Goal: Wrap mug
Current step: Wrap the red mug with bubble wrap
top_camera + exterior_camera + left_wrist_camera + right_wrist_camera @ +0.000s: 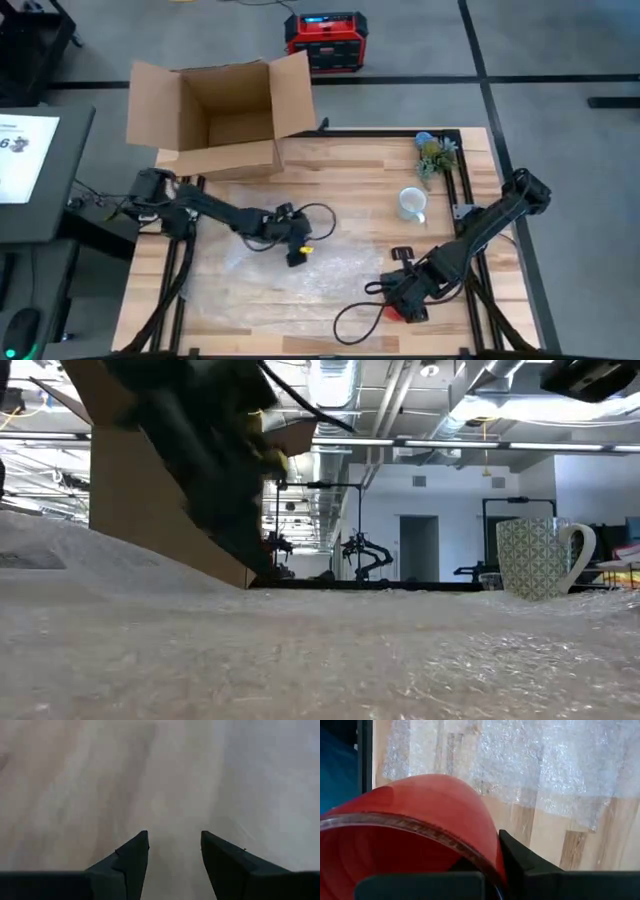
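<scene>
Right wrist view: right gripper [492, 870] clamped on glossy red mug; left gripper [174, 852] apart.

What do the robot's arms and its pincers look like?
Both arms are dark and jointed, with black cables looping off them. The left pincer has a small yellow spot beside it. Close up, its two fingers are black pointed wedges. The right pincer is black too.

The high view looks straight down on the whole table [330, 160]. The low view sits on the wrap [320, 660], facing level toward the mug [540, 558] and box [150, 500]. Each wrist view looks closely down at the tabletop; the right shares the wrap.
</scene>
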`<state>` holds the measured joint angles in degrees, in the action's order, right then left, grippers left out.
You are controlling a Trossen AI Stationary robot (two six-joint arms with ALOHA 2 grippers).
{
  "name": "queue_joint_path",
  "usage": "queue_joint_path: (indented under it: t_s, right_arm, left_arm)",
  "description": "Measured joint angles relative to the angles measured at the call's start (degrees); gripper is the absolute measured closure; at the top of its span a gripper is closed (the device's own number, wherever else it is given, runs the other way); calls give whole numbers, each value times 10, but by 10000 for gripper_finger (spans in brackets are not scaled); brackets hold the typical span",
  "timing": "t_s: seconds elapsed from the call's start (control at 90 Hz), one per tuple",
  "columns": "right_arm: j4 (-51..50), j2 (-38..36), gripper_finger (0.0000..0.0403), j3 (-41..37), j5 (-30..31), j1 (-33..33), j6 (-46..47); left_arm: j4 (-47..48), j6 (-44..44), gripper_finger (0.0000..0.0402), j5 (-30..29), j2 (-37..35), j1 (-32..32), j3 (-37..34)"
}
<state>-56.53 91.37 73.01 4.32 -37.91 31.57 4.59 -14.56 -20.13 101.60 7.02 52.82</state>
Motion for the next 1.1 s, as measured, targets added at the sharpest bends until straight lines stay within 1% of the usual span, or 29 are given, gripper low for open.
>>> queue_joint_path:
  t_s: [0.067, 0.2, 0.233, 0.289, 0.322, 0.356, 0.444, 0.5, 0.533, 0.589, 0.689, 0.767, 0.833, 0.856, 0.922, 1.0, 1.056, 1.1]
  right_arm:
    - [0, 0, 397, 0, 0, 0, 0]
    - [1, 0, 396, 0, 0, 0, 1]
    - [2, 0, 396, 0, 0, 0, 2]
    - [1, 0, 395, 0, 0, 0, 11]
    - [1, 0, 395, 0, -1, -1, 17]
    - [1, 0, 395, 0, 0, -4, 24]
    - [2, 0, 395, 0, 0, -11, 29]
    - [1, 0, 395, 0, 0, -15, 29]
    - [2, 0, 394, 0, 0, -17, 29]
    - [3, 0, 394, 0, 0, -20, 29]
    - [7, 0, 394, 0, 0, -21, 29]
    - [9, 0, 394, 0, 1, -21, 29]
    - [10, 0, 394, 0, 1, -21, 29]
    - [10, 0, 394, 0, 1, -20, 29]
    - [11, 0, 394, 0, 1, -17, 30]
    - [15, 0, 394, 0, 1, -18, 31]
    - [17, 0, 394, 0, 1, -18, 31]
    - [15, 0, 394, 0, 1, -18, 31]
  left_arm:
    - [-25, 44, 240, -35, 26, -20, 25]
    - [-29, 148, 240, -137, 72, -53, 102]
    - [-22, 166, 240, -146, 76, -57, 122]
    - [-2, 174, 240, -143, 76, -61, 156]
    - [16, 171, 240, -125, 75, -59, 177]
    - [38, 165, 240, -93, 74, -55, 194]
    - [123, 135, 244, 29, 70, -47, 226]
    - [142, 109, 250, 111, 71, -46, 228]
    - [148, 98, 257, 142, 74, -46, 223]
    - [146, 94, 269, 161, 85, -49, 212]
    - [146, 93, 295, 157, 120, -61, 199]
    - [110, 99, 316, 157, 149, -76, 201]
    - [57, 125, 334, 148, 168, -91, 202]
    - [39, 136, 340, 135, 174, -95, 203]
    - [3, 153, 358, 68, 184, -103, 211]
    - [-5, 175, 381, -21, 185, -110, 223]
    - [-9, 198, 394, -60, 174, -110, 237]
    - [-10, 213, 398, -72, 159, -105, 250]
